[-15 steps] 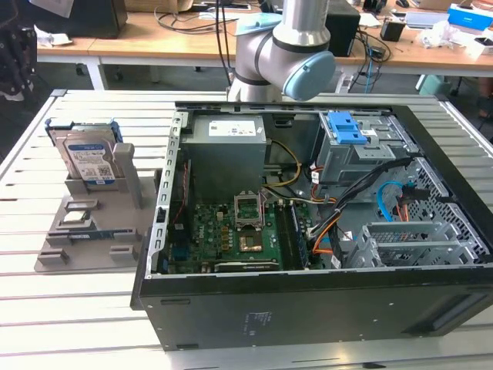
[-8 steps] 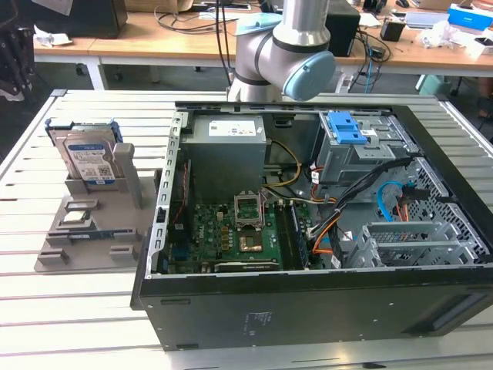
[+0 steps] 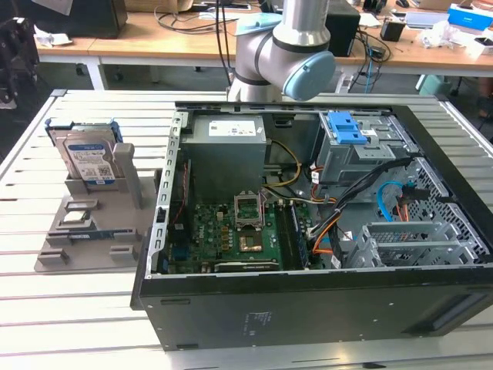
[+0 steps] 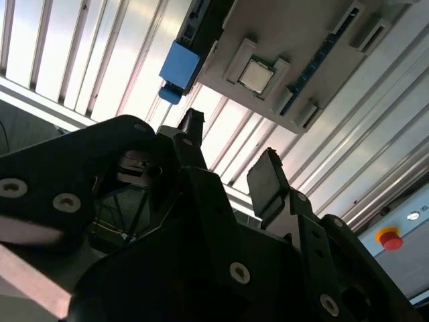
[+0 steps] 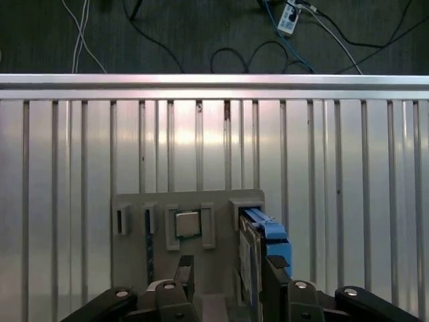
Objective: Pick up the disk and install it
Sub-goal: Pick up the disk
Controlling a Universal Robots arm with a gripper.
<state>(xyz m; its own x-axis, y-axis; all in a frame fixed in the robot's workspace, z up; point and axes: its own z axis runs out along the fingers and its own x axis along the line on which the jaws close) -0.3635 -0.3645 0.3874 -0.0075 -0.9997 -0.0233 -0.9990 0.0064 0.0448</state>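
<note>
Fingers (image 5: 182,276) spread, holding nothing. In both wrist views the gap between them is open, and the gripper (image 5: 228,270) hangs high, to the left of the stand (image 5: 134,204) in the exterior view.

Disk (image 3: 90,156): on edge in the far slot of the stand, at the exterior view's left. Label faces the near side and blue rails frame it. Not gripped.

Stand: grey, resting on the slatted counter (image 3: 46,308) just beside the open case (image 3: 308,316). Disk and case are apart.

First wrist view: disk seen edge-on with the blue rail uppermost. One finger lines up with the disk's near end; they do not touch. A chip (image 5: 188,225) lies flat in a recess of the stand, near the disk.

Second wrist view: the fingers are dark against the bright slats, with the disk's blue end and the chip beyond them and both clear of the tips. A red button (image 4: 389,238) sits at the counter's edge.

Arm (image 3: 285,58): on the far side of the case. Inside the case, far right, a blue latch (image 3: 350,127) sits on the drive cage.
</note>
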